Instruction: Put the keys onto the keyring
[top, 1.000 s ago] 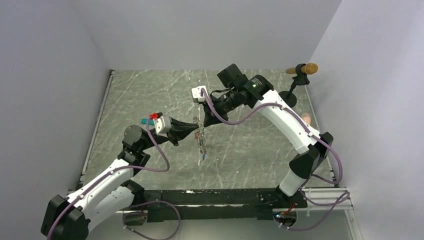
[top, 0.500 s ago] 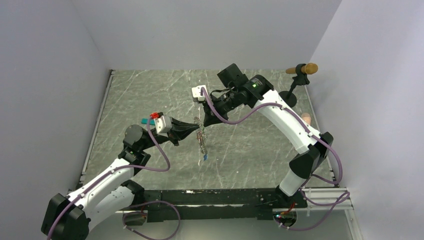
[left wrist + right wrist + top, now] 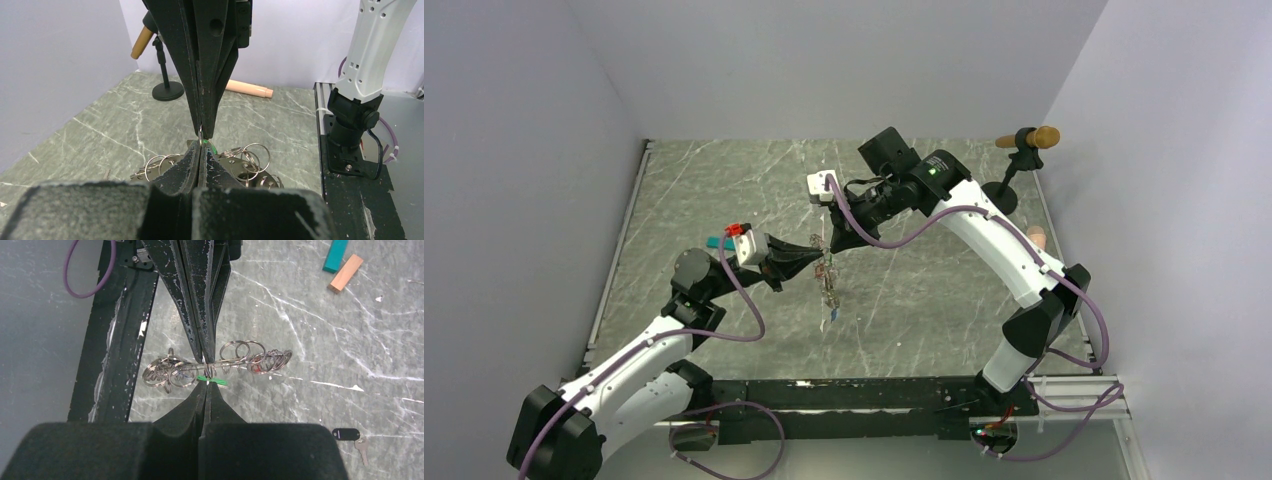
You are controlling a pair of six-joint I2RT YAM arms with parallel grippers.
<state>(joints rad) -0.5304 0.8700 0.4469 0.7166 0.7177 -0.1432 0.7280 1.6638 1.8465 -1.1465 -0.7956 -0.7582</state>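
My two grippers meet tip to tip above the middle of the table, both shut. The keyring (image 3: 165,374), a thin wire ring strung with several small silver rings (image 3: 250,156), hangs between them. My left gripper (image 3: 201,145) pinches the keyring's wire. My right gripper (image 3: 206,385) pinches a small metal loop with the green key (image 3: 214,381) right at its tips. In the top view the left gripper (image 3: 817,255) and right gripper (image 3: 827,243) almost touch, and a blue key (image 3: 832,316) dangles at the bundle's lower end.
A teal block (image 3: 336,255) and a tan block (image 3: 346,272) lie on the marble table. A black-tagged key (image 3: 346,432) lies apart. A microphone stand (image 3: 1014,170) and a wooden cylinder (image 3: 247,89) are at the back right. The right arm's base (image 3: 350,130) stands at the table edge.
My left gripper has stayed where it was. Both grips are unchanged and the hanging bundle has barely shifted.
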